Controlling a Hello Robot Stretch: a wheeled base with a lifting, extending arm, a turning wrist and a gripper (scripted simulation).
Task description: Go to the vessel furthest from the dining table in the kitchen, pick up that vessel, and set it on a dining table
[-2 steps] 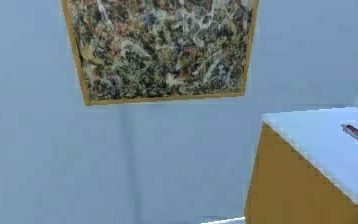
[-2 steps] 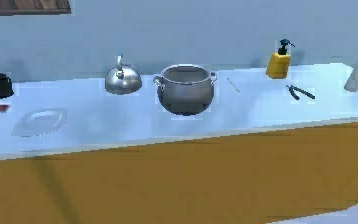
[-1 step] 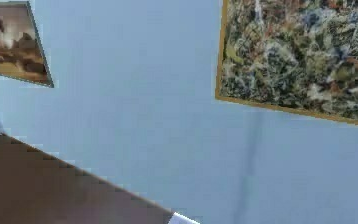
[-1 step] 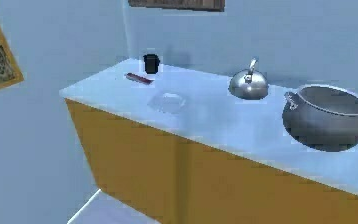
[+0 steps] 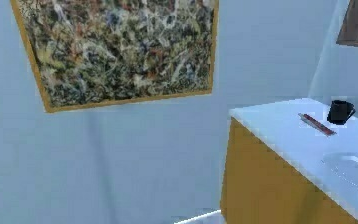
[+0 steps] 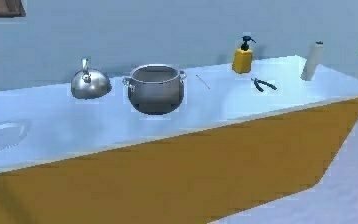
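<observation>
The pale-topped, yellow-fronted bench (image 6: 107, 128) carries a silver kettle (image 6: 89, 84), a grey metal pot (image 6: 154, 92), a yellow pump bottle (image 6: 243, 58), a white roll (image 6: 312, 62) and a black mug (image 5: 339, 111).

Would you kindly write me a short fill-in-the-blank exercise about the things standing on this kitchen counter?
1. In the arm side view, the kettle stands to the ___ of the pot.
2. The soap bottle has a ___ body under a dark pump.
3. In the forward view, the mug on the counter is ___ in colour.

Missing words: left; yellow; black.
</observation>
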